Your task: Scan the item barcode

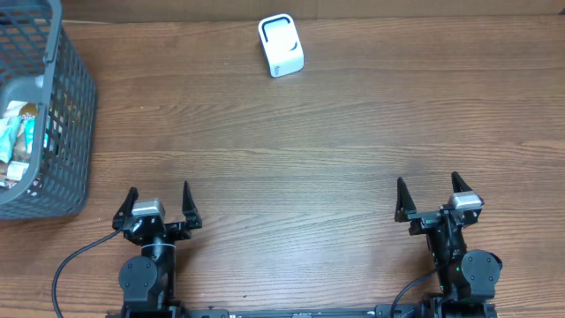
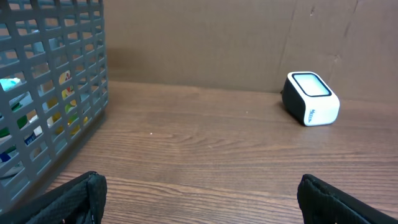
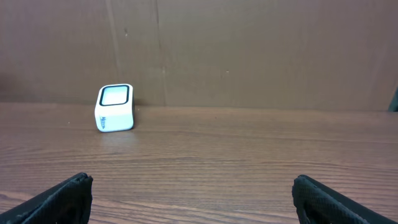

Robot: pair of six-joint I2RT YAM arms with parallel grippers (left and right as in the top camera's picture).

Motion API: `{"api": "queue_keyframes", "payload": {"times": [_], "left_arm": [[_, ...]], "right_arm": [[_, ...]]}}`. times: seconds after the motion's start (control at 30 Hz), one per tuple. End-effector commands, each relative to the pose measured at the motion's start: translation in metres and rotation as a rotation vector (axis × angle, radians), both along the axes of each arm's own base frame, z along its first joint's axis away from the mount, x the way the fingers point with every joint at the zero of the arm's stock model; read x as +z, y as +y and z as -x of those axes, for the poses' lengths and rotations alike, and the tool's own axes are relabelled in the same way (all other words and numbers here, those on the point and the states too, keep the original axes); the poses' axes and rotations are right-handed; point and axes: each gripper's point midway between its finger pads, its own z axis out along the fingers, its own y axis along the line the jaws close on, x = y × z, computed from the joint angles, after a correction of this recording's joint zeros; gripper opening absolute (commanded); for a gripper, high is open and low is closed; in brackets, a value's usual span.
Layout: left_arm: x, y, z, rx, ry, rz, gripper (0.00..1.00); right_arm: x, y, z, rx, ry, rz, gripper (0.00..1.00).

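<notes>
So, both arms sit at the near edge of the desk [image 1: 309, 150], with the left pincer [image 1: 159, 188] and right pincer [image 1: 427, 179] each spread wide and nothing between the fingers. The white scanner [image 1: 281, 46] sits at the far side, well apart from both. Its dark-framed window faces up, and its long axis runs far-to-near with the near end swung slightly right. Packets [image 1: 19, 141] lie in the grey basket [image 1: 75, 97] at far left (the mesh hides which way they point).
</notes>
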Motion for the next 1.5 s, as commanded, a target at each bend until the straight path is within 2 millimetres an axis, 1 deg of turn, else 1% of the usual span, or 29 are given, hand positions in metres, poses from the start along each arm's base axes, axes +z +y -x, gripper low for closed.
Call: {"api": "queue_keyframes", "payload": {"times": [0.0,0.23,0.3,0.33,0.43,0.47,0.57,0.63,0.7,0.73,0.77,0.8,0.83,0.87,0.9,0.93,1.0,1.07,1.17,1.27,1.37,1.47], "left_arm": [[0.0,0.001,0.0,0.002,-0.003,-0.019,1.0],[0.001,-0.001,0.0,-0.004,-0.005,-0.019,1.0],[0.008,-0.001,0.0,-0.004,-0.033,-0.019,1.0],[0.015,-0.002,-0.001,-0.013,-0.064,-0.019,1.0],[0.055,-0.013,0.002,-0.072,-0.2,-0.058,1.0],[0.072,-0.014,0.006,-0.079,-0.25,-0.08,1.0],[0.128,-0.014,0.022,-0.071,-0.387,-0.102,1.0],[0.171,-0.014,0.04,-0.066,-0.488,-0.105,1.0],[0.218,-0.014,0.065,-0.058,-0.607,-0.125,0.99],[0.246,-0.015,0.084,-0.049,-0.685,-0.161,1.0],[0.269,-0.015,0.1,-0.036,-0.752,-0.187,1.0],[0.298,-0.015,0.123,-0.02,-0.839,-0.209,1.0],[0.311,-0.015,0.134,-0.013,-0.879,-0.216,1.0],[0.329,-0.015,0.15,-0.003,-0.941,-0.225,0.99],[0.344,-0.015,0.164,0.006,-0.99,-0.232,1.0],[0.372,-0.014,0.188,0.029,-1.082,-0.255,1.0],[0.398,-0.014,0.208,0.056,-1.16,-0.281,1.0],[0.419,-0.014,0.22,0.077,-1.215,-0.302,1.0],[0.448,-0.014,0.232,0.1,-1.291,-0.315,1.0],[0.475,-0.014,0.229,0.155,-1.322,-0.38,1.0],[0.499,-0.009,0.211,0.232,-1.293,-0.437,0.99],[0.523,-0.001,0.181,0.272,-1.255,-0.419,0.99]], "right_arm": [[-0.003,-0.002,0.0,-0.012,0.0,0.001,1.0],[-0.003,-0.002,0.0,-0.012,0.0,0.001,1.0],[-0.003,-0.002,0.0,-0.012,0.0,0.001,1.0],[-0.003,-0.002,0.0,-0.012,0.0,0.001,1.0],[-0.003,-0.002,0.0,-0.012,0.0,0.001,1.0],[-0.003,-0.002,0.0,-0.012,0.0,0.001,1.0],[-0.003,-0.002,0.0,-0.012,0.0,0.001,1.0],[-0.003,-0.002,0.0,-0.012,0.0,0.001,1.0],[-0.003,-0.002,0.0,-0.012,0.0,0.001,1.0],[-0.003,-0.002,0.0,-0.012,0.0,0.001,1.0],[-0.003,-0.002,0.0,-0.012,0.0,0.001,1.0],[-0.003,-0.002,0.0,-0.012,0.0,0.001,1.0],[-0.003,-0.002,0.0,-0.012,0.0,0.001,1.0],[-0.003,-0.002,0.0,-0.012,0.0,0.001,1.0],[-0.003,-0.002,0.0,-0.012,0.0,0.001,1.0],[-0.003,-0.002,0.0,-0.012,0.0,0.001,1.0],[-0.003,-0.002,0.0,-0.012,0.0,0.001,1.0],[-0.003,-0.002,0.0,-0.012,0.0,0.001,1.0],[-0.003,-0.002,0.0,-0.012,0.0,0.001,1.0],[-0.003,-0.002,0.0,-0.012,0.0,0.001,1.0],[-0.003,-0.002,0.0,-0.012,0.0,0.001,1.0],[-0.003,-0.002,0.0,-0.012,0.0,0.001,1.0]]}}
